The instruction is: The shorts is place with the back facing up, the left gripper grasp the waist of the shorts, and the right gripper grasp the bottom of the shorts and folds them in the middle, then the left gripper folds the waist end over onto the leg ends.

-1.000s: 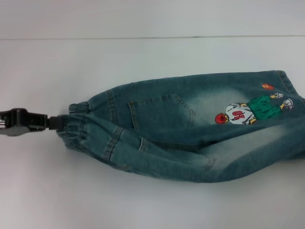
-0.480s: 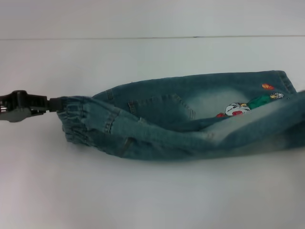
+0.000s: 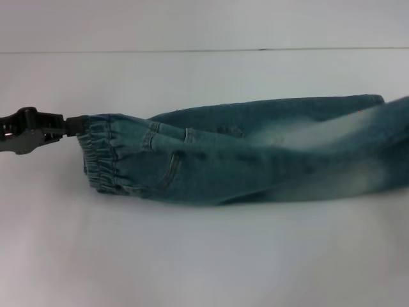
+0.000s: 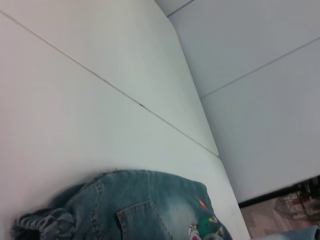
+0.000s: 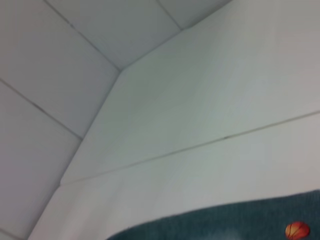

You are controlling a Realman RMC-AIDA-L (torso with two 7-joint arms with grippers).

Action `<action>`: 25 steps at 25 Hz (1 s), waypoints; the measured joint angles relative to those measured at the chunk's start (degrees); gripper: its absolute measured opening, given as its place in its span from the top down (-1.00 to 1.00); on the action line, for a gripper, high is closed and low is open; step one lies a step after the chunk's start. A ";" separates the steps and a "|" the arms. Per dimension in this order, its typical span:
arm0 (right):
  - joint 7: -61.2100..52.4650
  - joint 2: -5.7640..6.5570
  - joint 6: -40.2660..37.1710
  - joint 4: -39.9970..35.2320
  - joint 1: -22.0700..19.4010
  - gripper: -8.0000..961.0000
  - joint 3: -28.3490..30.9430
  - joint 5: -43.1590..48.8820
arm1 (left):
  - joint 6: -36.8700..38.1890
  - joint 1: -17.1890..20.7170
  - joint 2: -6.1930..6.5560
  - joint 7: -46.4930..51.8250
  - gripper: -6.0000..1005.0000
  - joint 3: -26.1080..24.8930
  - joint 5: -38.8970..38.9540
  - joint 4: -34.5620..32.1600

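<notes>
The shorts (image 3: 255, 153) lie lengthwise across the white table (image 3: 192, 256), doubled along their length. A front pocket (image 3: 163, 173) shows on the upper layer. At the far left my left gripper (image 3: 74, 125) is shut on a corner of the waist of the shorts (image 3: 99, 160), whose gathered band hangs just below it. The bottom of the shorts (image 3: 393, 112) runs off the right edge and is lifted a little there. The right gripper is out of view. The left wrist view shows the waistband (image 4: 42, 224) and the cartoon print (image 4: 205, 227). An orange ball print (image 5: 297, 230) appears in the right wrist view.
A thin seam (image 3: 204, 50) crosses the table behind the shorts. Bare white tabletop lies in front of the denim and behind it. Beyond the table edge, the left wrist view shows a grey panelled wall.
The near long edge of the shorts has been carried up and over the far half, hiding the cartoon print in the head view. The left gripper has moved slightly away with the waist.
</notes>
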State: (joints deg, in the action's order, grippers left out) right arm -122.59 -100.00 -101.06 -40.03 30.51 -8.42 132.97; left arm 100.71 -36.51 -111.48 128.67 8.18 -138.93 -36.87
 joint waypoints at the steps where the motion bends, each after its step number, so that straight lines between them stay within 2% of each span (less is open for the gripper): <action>1: -0.36 0.00 0.49 0.06 0.08 0.96 0.02 -0.22 | -0.42 0.02 -0.11 0.21 0.88 0.00 0.15 0.02; 8: -2.40 -0.57 4.30 0.53 0.57 0.96 -0.32 -1.82 | -2.66 0.19 -0.44 1.07 0.88 0.02 0.91 0.88; 20: -4.85 -1.95 7.72 0.67 1.90 0.96 -0.69 -1.94 | -8.12 -0.08 -1.85 1.33 0.88 0.50 3.95 3.13; 25: -5.21 -1.70 5.75 0.41 1.58 0.96 -1.23 -1.93 | -6.58 0.10 -1.66 1.65 0.88 0.26 3.95 2.70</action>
State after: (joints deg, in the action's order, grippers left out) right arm -127.80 -101.70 -95.31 -39.63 32.10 -9.66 131.04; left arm 94.13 -36.41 -113.13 130.32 8.44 -134.98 -34.18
